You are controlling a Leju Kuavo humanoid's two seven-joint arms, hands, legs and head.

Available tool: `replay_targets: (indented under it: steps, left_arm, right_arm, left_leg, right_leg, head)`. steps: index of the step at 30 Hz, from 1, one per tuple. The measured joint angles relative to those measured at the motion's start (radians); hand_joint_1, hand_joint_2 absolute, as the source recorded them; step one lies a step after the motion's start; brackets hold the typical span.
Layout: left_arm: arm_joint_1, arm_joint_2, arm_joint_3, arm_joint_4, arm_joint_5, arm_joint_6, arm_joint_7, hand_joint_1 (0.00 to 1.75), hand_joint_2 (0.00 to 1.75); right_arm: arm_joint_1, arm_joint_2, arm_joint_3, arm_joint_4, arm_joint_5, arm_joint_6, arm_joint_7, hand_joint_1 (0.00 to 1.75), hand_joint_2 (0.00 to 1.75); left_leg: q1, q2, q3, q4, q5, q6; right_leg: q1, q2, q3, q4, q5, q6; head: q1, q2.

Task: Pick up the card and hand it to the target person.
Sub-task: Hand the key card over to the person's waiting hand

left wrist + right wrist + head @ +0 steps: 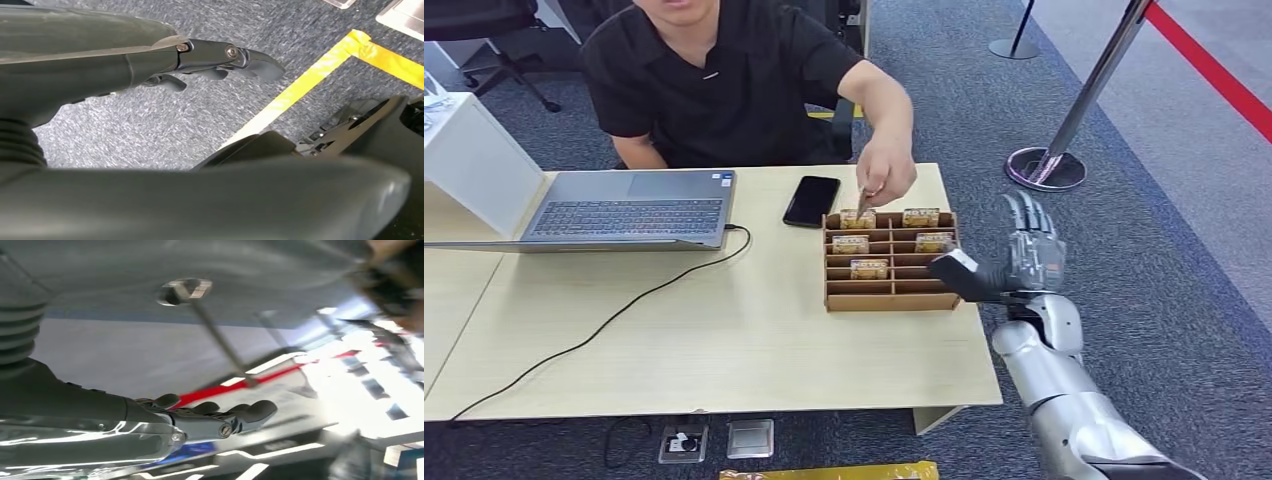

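A brown wooden slotted box stands at the right end of the table; several small yellow cards stand in its slots. A person in a black shirt sits behind the table, and their hand reaches down to a card at the box's back left. My right hand moves fast just off the table's right edge beside the box, fingers apart and upright, thumb toward the box, holding nothing. Its fingers look empty in the right wrist view too. My left hand hangs over the grey carpet, fingers stretched out and empty.
An open laptop sits at the table's back left, its black cable trailing across the top. A black phone lies left of the box. A stanchion base stands on the carpet behind my right hand. Floor sockets lie below the table's front edge.
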Motion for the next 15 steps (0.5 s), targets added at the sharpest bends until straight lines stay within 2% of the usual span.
replay_targets:
  steps: [7,9,11,12,13,15]
  left_arm:
    - [0.004,0.0,0.006,0.001,0.001,-0.009,0.001,0.03,0.0]
    - [0.004,0.0,0.006,0.001,0.001,-0.017,0.002,0.41,0.0]
    - [0.003,0.0,0.006,0.001,0.001,-0.024,0.002,1.21,0.0]
    - [0.001,0.0,0.006,0.001,0.001,-0.028,0.002,1.46,0.44]
    - [0.0,0.0,0.006,0.002,0.001,-0.033,0.001,1.7,0.87]
    - [-0.003,0.0,0.006,0.002,0.001,-0.045,-0.002,1.75,1.75]
  right_arm:
    - [0.055,-0.068,-0.266,0.227,0.05,0.0,0.134,0.03,0.0]
    - [0.079,-0.083,-0.319,0.299,0.046,0.001,0.17,0.5,0.0]
    - [0.1,-0.096,-0.358,0.362,0.041,0.006,0.2,1.34,0.0]
    - [0.108,-0.102,-0.373,0.391,0.039,0.015,0.217,1.54,0.0]
    - [0.117,-0.107,-0.387,0.418,0.037,0.027,0.234,1.75,0.44]
    - [0.14,-0.113,-0.411,0.464,0.037,0.064,0.28,1.75,1.31]
  left_leg:
    - [0.0,0.0,0.0,0.0,0.0,0.0]
    - [0.0,0.0,-0.001,-0.001,-0.001,0.0]
    - [0.0,0.0,-0.001,-0.001,-0.001,-0.001]
    - [0.0,0.0,-0.001,-0.001,-0.001,-0.001]
    - [0.0,0.0,0.0,-0.001,-0.001,-0.001]
    - [0.0,0.0,-0.001,-0.001,-0.001,-0.001]
  right_leg:
    - [0.0,0.0,-0.001,0.0,0.0,0.0]
    - [0.0,0.0,-0.001,0.0,0.0,0.0]
    - [0.0,0.001,-0.001,0.0,0.0,0.0]
    - [0.0,0.001,-0.001,0.0,0.0,0.0]
    - [0.0,0.001,-0.001,0.0,0.0,0.0]
    - [0.0,0.0,-0.001,0.0,-0.001,0.0]
  head:
    - [-0.001,0.0]
    - [-0.001,0.0]
    - [-0.001,0.0]
    - [-0.001,0.0]
    - [-0.002,0.0]
    - [0.0,0.0]
